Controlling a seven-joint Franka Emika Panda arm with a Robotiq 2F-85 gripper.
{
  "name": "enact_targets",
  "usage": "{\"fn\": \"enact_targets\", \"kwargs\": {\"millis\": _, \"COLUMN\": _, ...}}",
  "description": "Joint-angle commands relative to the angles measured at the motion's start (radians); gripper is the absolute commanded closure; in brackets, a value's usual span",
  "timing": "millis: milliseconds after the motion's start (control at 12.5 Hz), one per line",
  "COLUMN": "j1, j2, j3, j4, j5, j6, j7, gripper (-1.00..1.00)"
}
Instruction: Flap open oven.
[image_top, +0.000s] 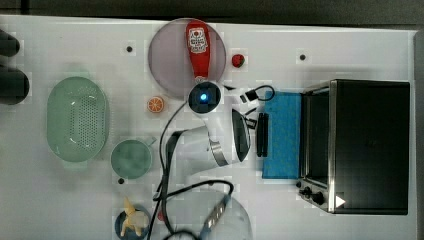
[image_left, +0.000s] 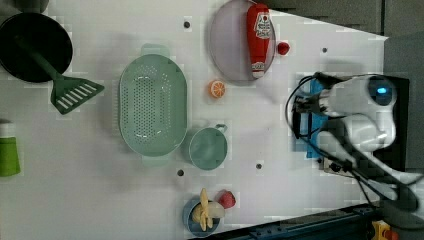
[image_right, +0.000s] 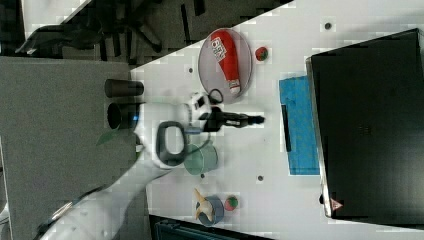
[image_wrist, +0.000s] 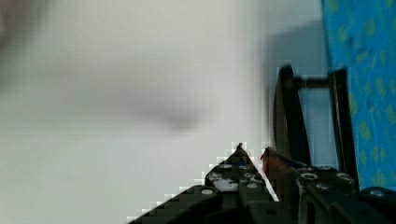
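Note:
The oven (image_top: 370, 145) is a black box with a silver front frame at the top view's right edge, knobs (image_top: 312, 192) at its front corner. Its blue-tinted glass door (image_top: 282, 135) lies flapped down flat on the white table, the black bar handle (image_top: 262, 134) at the outer end. My gripper (image_top: 252, 120) hovers just beside that handle, not touching it, fingers close together with nothing between them. In the right view the gripper (image_right: 260, 119) points at the handle (image_right: 286, 127) with a short gap of table between them. The wrist view has the fingertips (image_wrist: 239, 148) next to the handle (image_wrist: 289, 116).
A grey plate (image_top: 167, 65) carries a red ketchup bottle (image_top: 198, 47). A strawberry (image_top: 238, 60) and an orange slice (image_top: 155, 104) lie nearby. A green colander (image_top: 77, 119), green cup (image_top: 131, 158) and blue bowl with a banana (image_top: 131, 222) sit further away from the oven.

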Motion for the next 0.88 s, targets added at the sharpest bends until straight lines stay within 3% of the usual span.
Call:
{"fn": "enact_targets", "kwargs": {"millis": 80, "j1": 0.011, "j2": -0.177, "j3": 0.001, "j4": 0.060, "j5": 0.160, "j6": -0.094, "j7": 0.040, "gripper": 0.65}}
{"fn": "enact_targets", "kwargs": {"millis": 320, "j1": 0.010, "j2": -0.299, "j3": -0.005, "j4": 0.176, "j5": 0.346, "j6": -0.363, "j7": 0.088, "gripper": 0.65}}
{"fn": "enact_targets", "kwargs": {"millis": 560, "j1": 0.010, "j2": -0.361, "j3": -0.007, "j4": 0.332, "j5": 0.362, "j6": -0.600, "j7": 0.211, "gripper": 0.65}}
{"fn": "enact_targets", "kwargs": {"millis": 880, "j1": 0.010, "j2": -0.396, "j3": -0.006, "j4": 0.451, "j5": 0.361, "j6": -0.740, "j7": 0.275, "gripper": 0.65}}
